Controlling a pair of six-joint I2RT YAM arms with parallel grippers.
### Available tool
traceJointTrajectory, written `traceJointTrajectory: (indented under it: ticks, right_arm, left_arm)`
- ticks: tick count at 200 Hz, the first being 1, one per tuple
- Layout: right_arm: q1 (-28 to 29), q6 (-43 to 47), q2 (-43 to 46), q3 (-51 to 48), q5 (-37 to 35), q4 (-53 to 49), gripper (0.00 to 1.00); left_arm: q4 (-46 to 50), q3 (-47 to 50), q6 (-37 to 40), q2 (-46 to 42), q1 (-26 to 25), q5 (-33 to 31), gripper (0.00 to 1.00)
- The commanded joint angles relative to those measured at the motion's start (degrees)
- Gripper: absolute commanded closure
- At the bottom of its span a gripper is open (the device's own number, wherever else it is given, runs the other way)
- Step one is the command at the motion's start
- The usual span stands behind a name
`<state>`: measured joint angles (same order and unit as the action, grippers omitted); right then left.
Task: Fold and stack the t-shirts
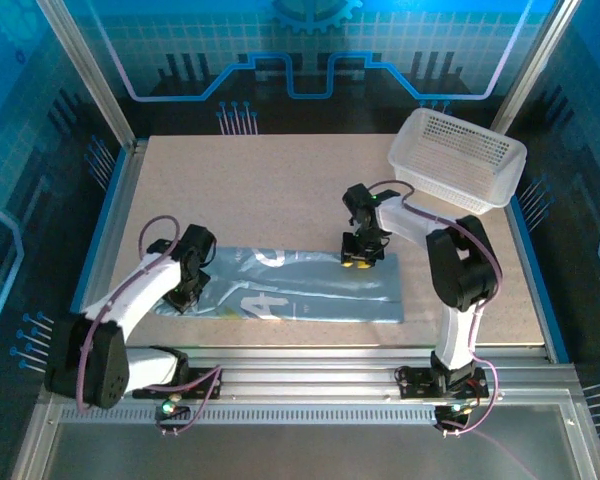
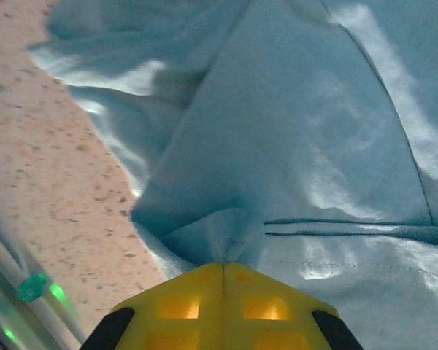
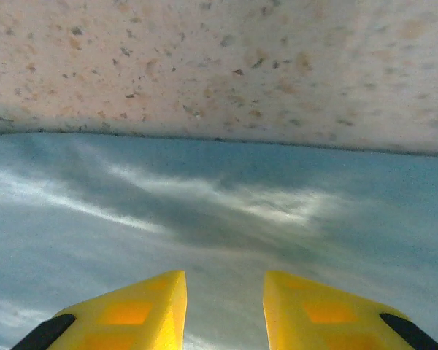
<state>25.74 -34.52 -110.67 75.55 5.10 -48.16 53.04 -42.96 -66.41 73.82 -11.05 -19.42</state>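
Top external: pale blue t-shirt [image 1: 300,290] lies folded into a long flat band on the surface [image 1: 260,190], running left to right close to the near edge. Bits of white print show on its left half. Left hand [image 1: 185,292] is down on the left end of the band, touching the fabric. Right hand [image 1: 361,262] sits at the band's far edge, right of the middle, tips pointing down onto the cloth. White lattice basket [image 1: 458,160] is in the far right corner, well apart from the shirt.

Left wrist: left hand [image 2: 223,281] is clenched, yellow tips meeting with no gap. A pucker of t-shirt [image 2: 292,131] fabric gathers right into the tips, so it is pinching the cloth. Folds fan out from that pinch away from the hand, and a double-stitched hem line runs off to the right. Bare speckled surface [image 2: 44,168] lies left of the cloth edge.

Right wrist: right hand [image 3: 224,306] is released. The two yellow fingers [image 3: 142,310] stand apart with a clear gap and nothing between them. T-shirt [image 3: 204,211] lies flat directly under and ahead of the tips. Its straight edge crosses the frame ahead of them, with bare surface [image 3: 219,65] beyond. Can't tell whether the tips touch the cloth.
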Motion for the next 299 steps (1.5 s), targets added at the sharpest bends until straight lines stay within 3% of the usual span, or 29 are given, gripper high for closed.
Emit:
traceJointTrajectory:
  ticks: [1, 44, 94, 123, 181, 233, 292, 299]
  right_arm:
    - [-0.3, -1.5, -4.0, 2.5, 0.8, -1.7, 0.65]
    - [-4.4, -1.2, -10.1, 8.7, -0.5, -6.1, 0.65]
    - [-11.1, 0.2, -15.2, 16.4, 0.6, -7.9, 0.65]
    - [-11.9, 1.3, -17.8, 24.0, -2.5, -11.5, 0.65]
    - [-13.8, 6.2, -17.5, 30.1, -5.1, -12.7, 0.57]
    - [-9.0, 6.1, -9.9, 25.2, -6.4, -11.5, 0.55]
    - [-5.2, 5.2, -6.6, 20.2, -5.8, -9.9, 0.55]
    - [-5.0, 5.1, -6.5, 20.1, -5.7, -9.8, 0.55]
  left_arm:
    - [-4.7, -1.5, 2.8, 4.5, -0.3, 3.2, 1.0]
    - [-9.1, -5.5, 5.8, 15.0, -0.4, 5.8, 1.0]
    - [-19.8, -13.0, 8.9, 25.9, -0.9, 15.5, 1.0]
    - [-16.5, -20.8, 9.7, 29.2, -2.5, 15.7, 1.0]
    - [-6.5, -21.4, 7.1, 23.9, -2.9, 11.4, 1.0]
    - [0.0, -13.6, 9.5, 11.5, -2.4, 4.7, 1.0]
    - [2.7, -7.9, 11.7, 8.7, -1.3, 4.1, 1.0]
    - [3.5, -7.8, 11.8, 8.3, -1.3, 3.8, 0.89]
